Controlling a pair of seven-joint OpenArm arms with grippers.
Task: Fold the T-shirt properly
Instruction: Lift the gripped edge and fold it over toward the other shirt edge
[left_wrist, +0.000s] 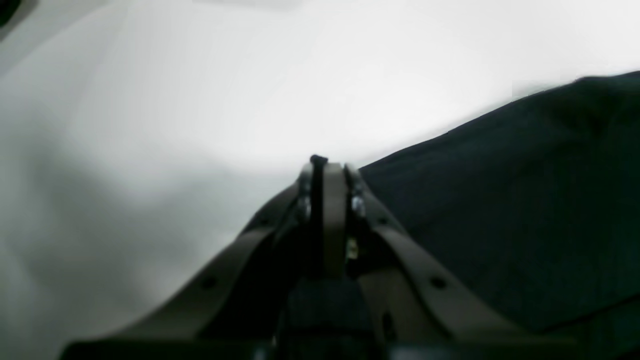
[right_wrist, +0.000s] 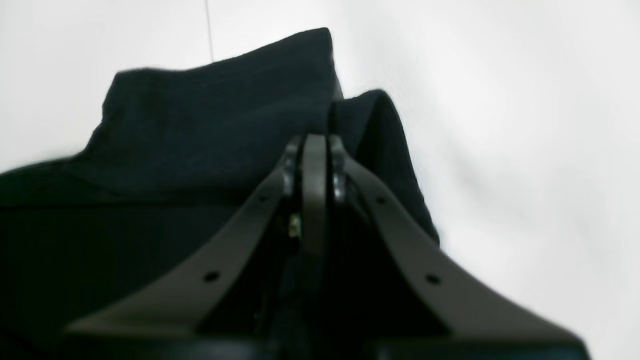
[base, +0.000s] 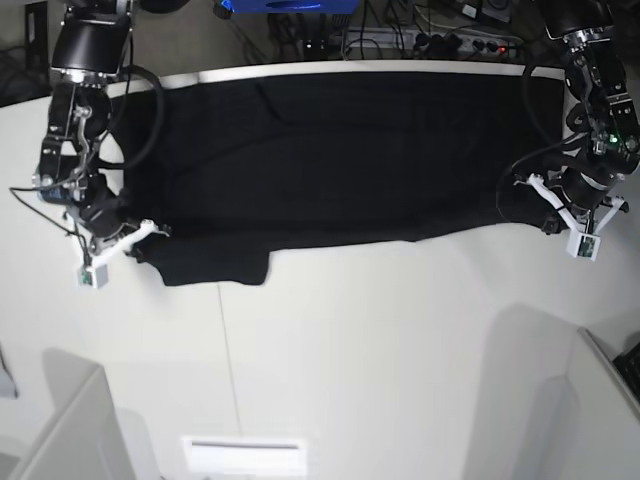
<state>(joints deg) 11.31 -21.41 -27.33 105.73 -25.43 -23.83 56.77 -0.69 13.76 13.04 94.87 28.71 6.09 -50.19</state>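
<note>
White bench: near half bare. Right gripper at bench's left edge, jaws pressed together, pinching black cloth at sleeve end of T-shirt; right wrist view shows raised fold of T-shirt at fingertips. Left gripper at bench's right edge, jaws pressed together on thin dark strip at garment edge; T-shirt lies beside it. Black T-shirt spread flat, plain side up, across far half of bench, reaching far edge.
</note>
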